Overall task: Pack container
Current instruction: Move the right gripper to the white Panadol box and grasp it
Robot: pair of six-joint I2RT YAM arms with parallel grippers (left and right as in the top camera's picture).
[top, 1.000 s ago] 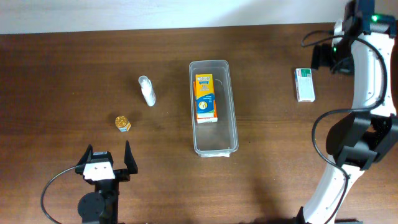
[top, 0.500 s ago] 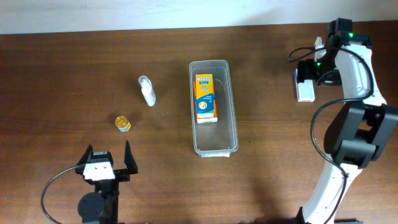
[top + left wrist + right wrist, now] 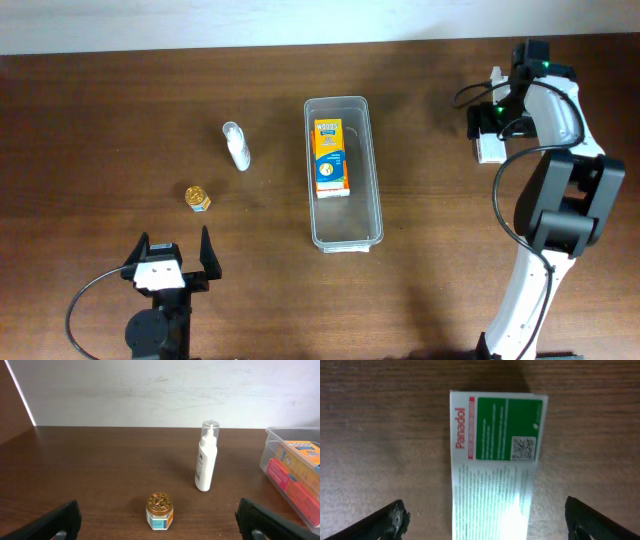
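Note:
The clear plastic container (image 3: 344,240) stands mid-table with an orange box (image 3: 331,157) lying inside; it also shows at the right of the left wrist view (image 3: 272,457). A white and green Panadol box (image 3: 495,460) lies flat at the far right (image 3: 489,151). My right gripper (image 3: 487,520) is open directly above it, one finger on each side, not touching; overhead it shows over the box (image 3: 487,122). My left gripper (image 3: 172,256) is open and empty near the front edge. A small gold-lidded jar (image 3: 159,510) and a white pump bottle (image 3: 206,463) lie ahead of it.
The jar (image 3: 197,197) and the bottle (image 3: 236,146) sit on the left half of the table. The right arm's cable loops over the far right. A white wall runs behind the table's far edge.
My right gripper has moved left and come down over the Panadol box, now covering most of it from above. The left arm has not moved.

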